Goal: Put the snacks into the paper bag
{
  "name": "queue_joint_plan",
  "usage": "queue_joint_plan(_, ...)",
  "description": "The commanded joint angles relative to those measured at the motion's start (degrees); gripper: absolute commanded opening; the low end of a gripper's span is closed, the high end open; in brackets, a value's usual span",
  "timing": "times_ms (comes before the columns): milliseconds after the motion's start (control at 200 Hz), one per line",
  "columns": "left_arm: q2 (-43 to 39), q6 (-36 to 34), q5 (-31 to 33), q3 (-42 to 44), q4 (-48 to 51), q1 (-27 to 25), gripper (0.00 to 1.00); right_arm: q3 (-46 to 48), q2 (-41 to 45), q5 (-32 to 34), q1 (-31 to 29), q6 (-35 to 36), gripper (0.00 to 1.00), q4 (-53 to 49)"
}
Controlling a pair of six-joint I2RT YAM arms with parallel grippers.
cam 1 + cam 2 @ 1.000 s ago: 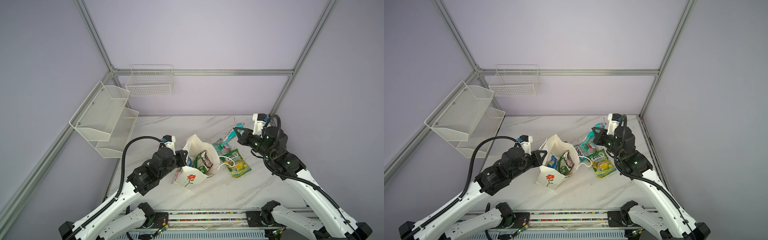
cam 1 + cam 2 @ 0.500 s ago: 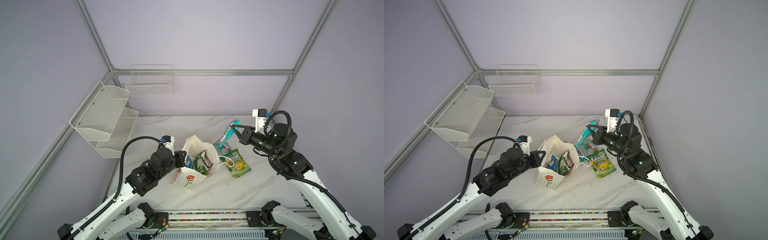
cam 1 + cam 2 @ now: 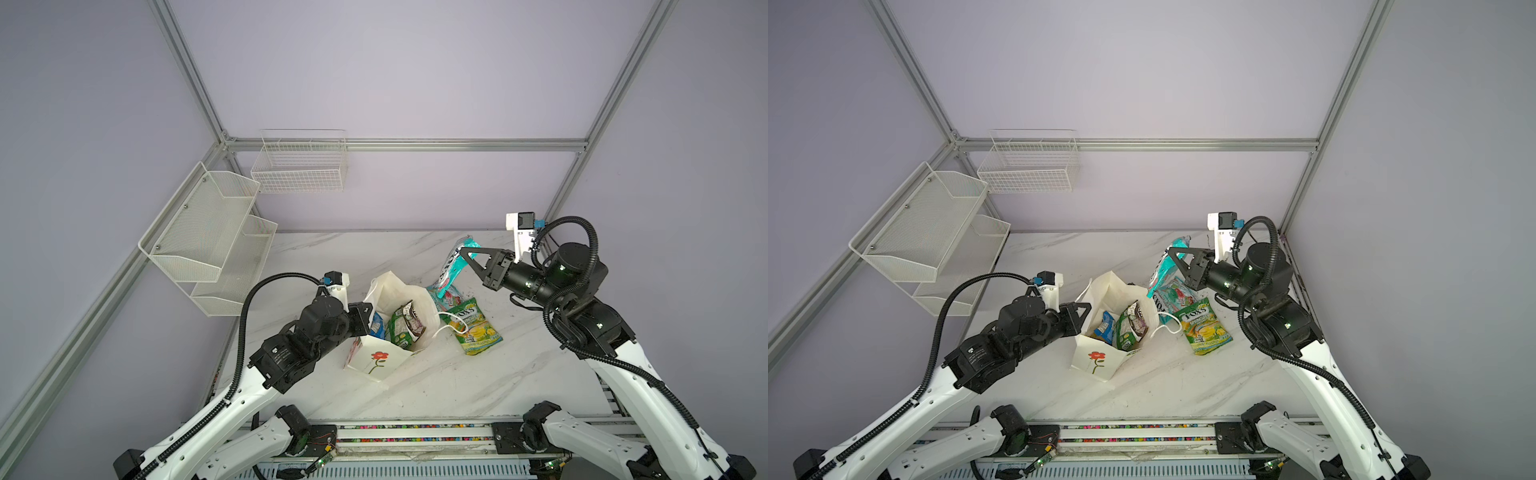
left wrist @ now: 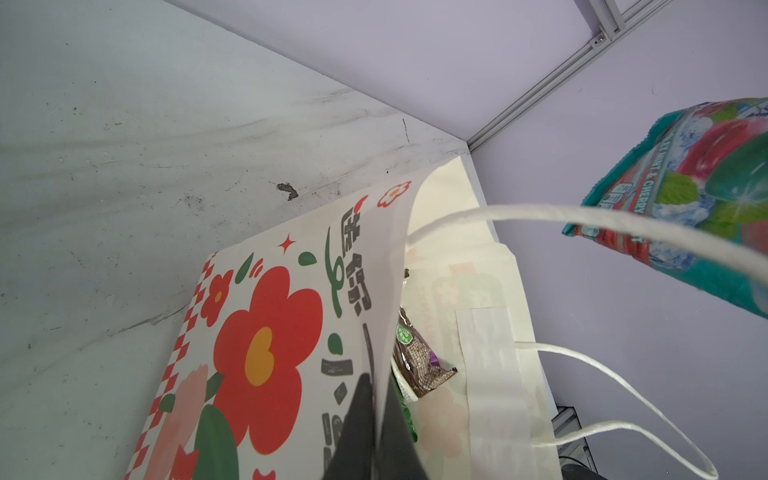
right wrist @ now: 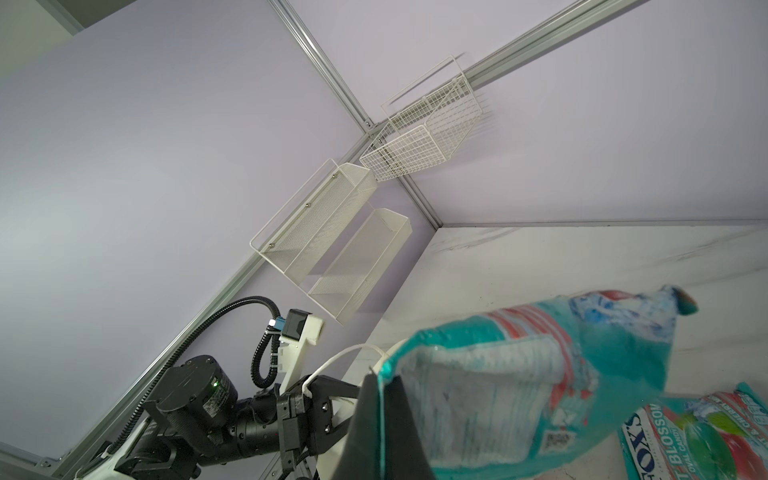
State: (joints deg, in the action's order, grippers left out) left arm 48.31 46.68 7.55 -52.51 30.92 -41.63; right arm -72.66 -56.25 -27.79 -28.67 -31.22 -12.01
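Observation:
The paper bag (image 3: 376, 361) (image 3: 1096, 361) stands open mid-table, and my left gripper (image 3: 368, 316) (image 4: 376, 382) is shut on its left wall (image 4: 266, 332). Inside lie a blue packet (image 3: 1105, 326), a green pouch (image 3: 399, 330) and a brown bar (image 4: 419, 361). My right gripper (image 3: 461, 253) (image 5: 380, 380) is shut on the edge of a teal pouch (image 3: 455, 266) (image 5: 540, 374), which hangs above the table to the right of the bag. A second teal pouch (image 3: 449, 295) and a green-yellow pouch (image 3: 473, 328) lie flat beside the bag.
A white wire basket (image 3: 299, 166) hangs on the back wall and a tiered mesh shelf (image 3: 208, 232) on the left wall. The bag's white cord handle (image 3: 451, 328) trails onto the green-yellow pouch. The arms' rail (image 3: 415, 432) runs along the front edge.
My right gripper has risen with the teal pouch and turned level, pointing left toward the bag. The left gripper has stayed on the bag's wall.

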Motion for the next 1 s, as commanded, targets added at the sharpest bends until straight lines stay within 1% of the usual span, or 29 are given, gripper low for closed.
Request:
queue_joint_plan(0,-0.8,-1.8,-1.2,-3.0,1.4,0.2,0.00,-2.3,0.1,-3.0,-0.5,-0.9,0.00,5.1)
queue_joint_plan(115,-0.6,-2.3,-1.0,-3.5,1.9,0.3,0.00,-2.3,-0.5,-4.5,-1.4,-2.0,0.00,6.3)
queue_joint_plan(205,-0.2,-2.5,-0.7,-3.8,2.6,0.2,0.00,-2.5,-1.2,-4.1,-3.6,-1.9,0.00,6.7)
queue_joint_plan(435,0.1,-2.8,-0.6,-4.5,3.1,0.2,0.00,-5.0,-4.2,3.0,-13.3,2.5,0.00,3.3)
queue_joint_plan(510,0.2,-2.8,-0.7,-4.7,3.1,0.2,0.00,-5.9,-5.2,4.2,-15.6,3.2,0.00,2.8)
queue_joint_plan(805,-0.4,-3.1,-0.4,-4.8,3.8,0.2,0.00,-6.2,-7.9,6.1,-21.0,3.9,0.00,3.6)
queue_joint_plan(995,-0.7,-3.3,0.1,-4.9,4.7,0.2,0.00,-6.1,-9.1,7.2,-22.9,3.7,0.00,4.5)
